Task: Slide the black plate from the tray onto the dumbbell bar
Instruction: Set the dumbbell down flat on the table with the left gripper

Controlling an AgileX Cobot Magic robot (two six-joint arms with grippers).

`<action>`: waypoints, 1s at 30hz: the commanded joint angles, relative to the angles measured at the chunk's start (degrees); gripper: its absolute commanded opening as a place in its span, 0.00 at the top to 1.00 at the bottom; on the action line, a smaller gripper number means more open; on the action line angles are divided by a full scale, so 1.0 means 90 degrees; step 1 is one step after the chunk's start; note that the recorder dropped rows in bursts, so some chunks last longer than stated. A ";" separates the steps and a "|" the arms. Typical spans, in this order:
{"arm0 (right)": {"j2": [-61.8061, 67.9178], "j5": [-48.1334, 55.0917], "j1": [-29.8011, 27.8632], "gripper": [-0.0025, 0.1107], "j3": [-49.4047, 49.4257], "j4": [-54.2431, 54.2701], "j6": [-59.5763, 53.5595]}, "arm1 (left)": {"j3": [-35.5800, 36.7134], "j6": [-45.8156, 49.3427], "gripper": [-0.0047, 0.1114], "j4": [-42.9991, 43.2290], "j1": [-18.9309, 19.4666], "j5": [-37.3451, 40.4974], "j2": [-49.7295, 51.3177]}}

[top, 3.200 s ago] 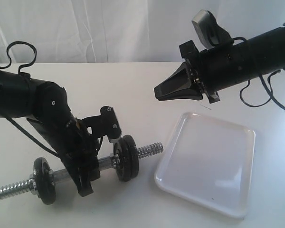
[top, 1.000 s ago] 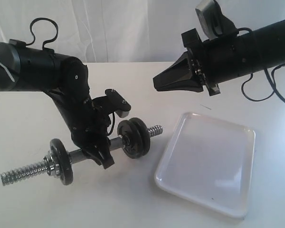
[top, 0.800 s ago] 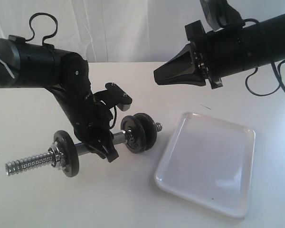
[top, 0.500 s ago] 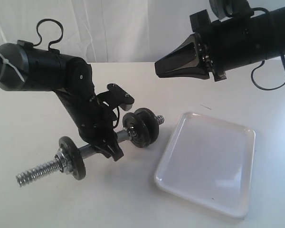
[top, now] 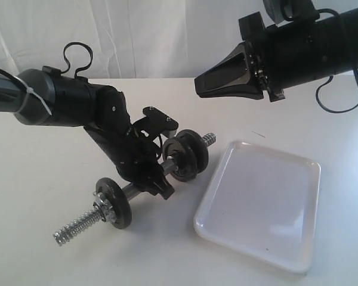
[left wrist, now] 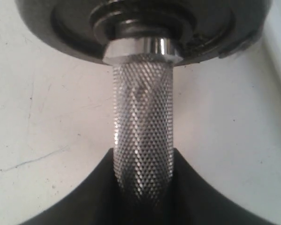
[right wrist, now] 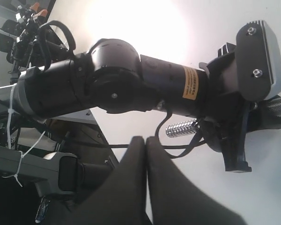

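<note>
The left gripper (top: 156, 185) is clamped on the knurled middle of the bar (top: 136, 188), and over the last few seconds it has swung the bar round. The bar lay across the view with its long threaded end far to the left. Now it runs on a slant, with the end that carries two discs just beside the tray (top: 259, 202). The right gripper (top: 203, 83) has risen a little and hangs over the tray's far edge, its fingers together and holding nothing. The tray is bare, as it was throughout. The black plate (top: 196, 156) sits outermost on the bar's tray-side end, against its twin, with a short stub of thread showing beyond it. A third disc (top: 113, 202) sits at the other end. The sliding therefore looks done, and the swing reads as the left arm repositioning the loaded bar. Whether the bar rests on the table or is lifted, I cannot tell.
</note>
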 commanded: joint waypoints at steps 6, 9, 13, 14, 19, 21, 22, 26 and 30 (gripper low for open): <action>-0.0049 0.0016 0.0009 0.98 -0.0011 -0.0022 -0.0086 | -0.0213 -0.0089 0.96 -0.0369 -0.0026 -0.0831 -0.0449; -0.0049 0.0016 0.0009 0.98 -0.0011 -0.0022 -0.0086 | -0.0213 -0.0089 0.96 -0.0369 -0.0026 -0.0887 -0.0527; -0.0049 0.0016 0.0009 0.98 -0.0011 -0.0022 -0.0086 | -0.0213 -0.0089 0.96 -0.0369 -0.0026 -0.0875 -0.0611; -0.0049 0.0016 0.0009 0.98 -0.0011 -0.0022 -0.0086 | -0.0213 -0.0089 0.96 -0.0369 -0.0026 -0.0875 -0.0633; -0.0049 0.0016 0.0009 0.98 -0.0011 -0.0051 -0.0086 | -0.0213 -0.0089 0.96 -0.0369 -0.0026 -0.0935 -0.0668; -0.0049 0.0016 0.0009 0.98 -0.0011 -0.0062 -0.0086 | -0.0213 -0.0089 0.96 -0.0369 -0.0026 -0.0964 -0.0684; -0.0049 0.0016 0.0009 0.98 -0.0011 -0.0062 -0.0086 | -0.0213 -0.0089 0.96 -0.0369 -0.0026 -0.1010 -0.0698; -0.0049 0.0016 0.0009 0.98 -0.0011 -0.0062 -0.0086 | -0.0213 -0.0089 0.96 -0.0369 -0.0026 -0.1061 -0.0750; -0.0049 0.0016 0.0009 0.98 -0.0011 -0.0076 -0.0086 | -0.0213 -0.0089 0.96 -0.0369 -0.0026 -0.1085 -0.0819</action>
